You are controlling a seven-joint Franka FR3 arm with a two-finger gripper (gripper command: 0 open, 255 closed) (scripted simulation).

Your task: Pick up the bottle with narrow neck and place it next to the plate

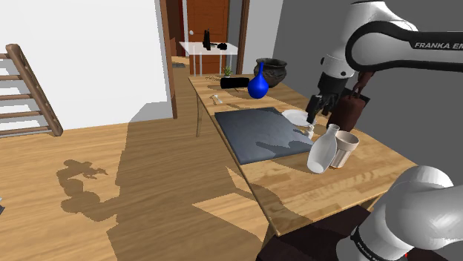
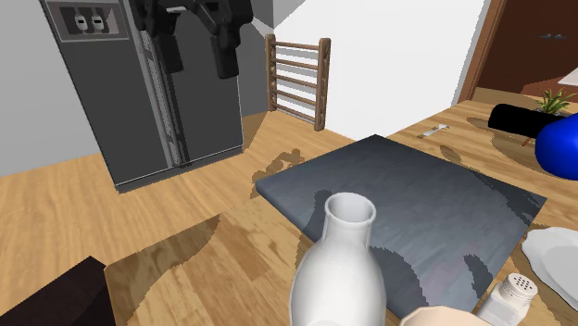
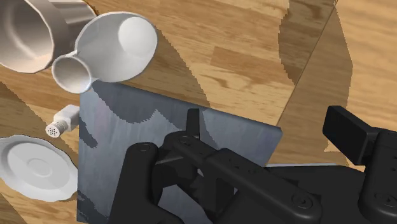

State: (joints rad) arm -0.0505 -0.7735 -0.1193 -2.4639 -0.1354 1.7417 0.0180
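A white bottle with a narrow neck (image 1: 324, 148) (image 2: 341, 269) (image 3: 118, 43) stands upright on the wooden table, just off the corner of a dark slate mat (image 1: 260, 133) (image 3: 159, 127). A white plate (image 1: 297, 117) (image 2: 556, 252) (image 3: 35, 168) lies at the mat's edge, with a small shaker (image 1: 308, 131) (image 3: 60, 123) between it and the bottle. My black gripper (image 1: 312, 113) (image 2: 199, 67) (image 3: 270, 130) hangs open in the air above the plate and mat, its fingers apart with nothing between them, short of the bottle.
A beige cup (image 1: 346, 148) (image 3: 35, 28) stands against the bottle and a brown jug (image 1: 349, 111) behind it. Farther back are a blue vase (image 1: 257, 84) (image 2: 559, 148), a black cylinder (image 1: 234, 82) and a dark pot (image 1: 271, 72). A grey fridge (image 2: 139, 93) stands beyond the table.
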